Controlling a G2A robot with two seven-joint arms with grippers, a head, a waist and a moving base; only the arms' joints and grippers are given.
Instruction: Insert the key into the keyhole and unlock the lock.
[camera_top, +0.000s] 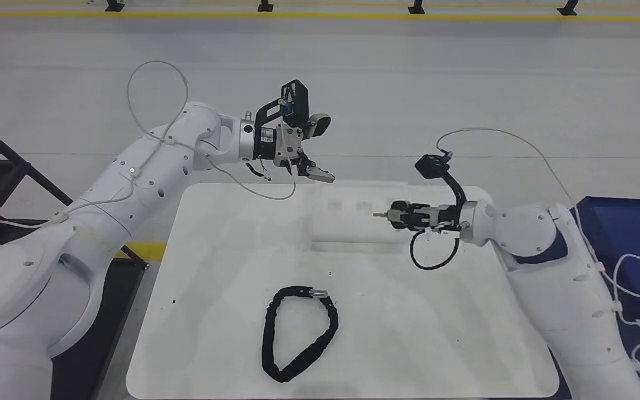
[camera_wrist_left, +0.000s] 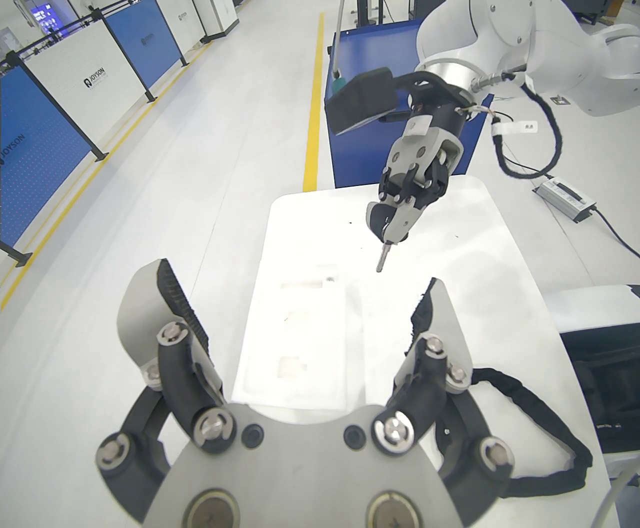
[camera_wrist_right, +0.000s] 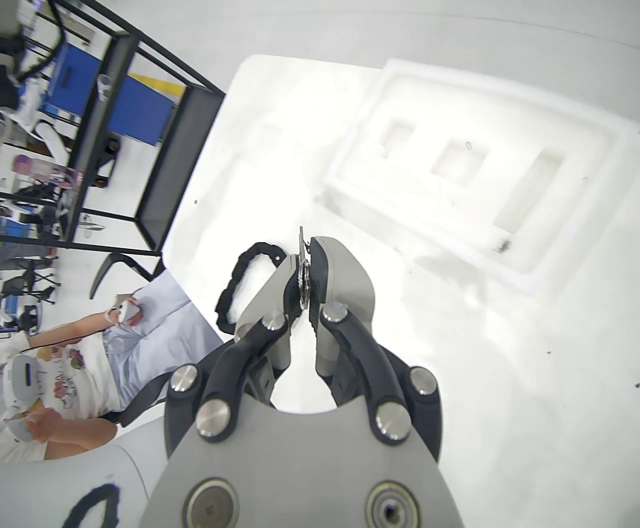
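The key (camera_wrist_left: 381, 259) is shiny metal, the lock (camera_top: 268, 340) cloth-sleeved.

Robotics lab, yellow floor line (camera_wrist_left: 314, 100), blue partitions (camera_wrist_left: 35, 165)

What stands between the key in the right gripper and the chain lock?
Nothing visible. The right gripper holds the key by the foam tray; the chain lock lies on bare table, nearer the robot. The open left gripper is farther back.

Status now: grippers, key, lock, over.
Left gripper open, empty. Right gripper shut on key, near foam tray. Chain lock lies on table, apart. Nothing between them.
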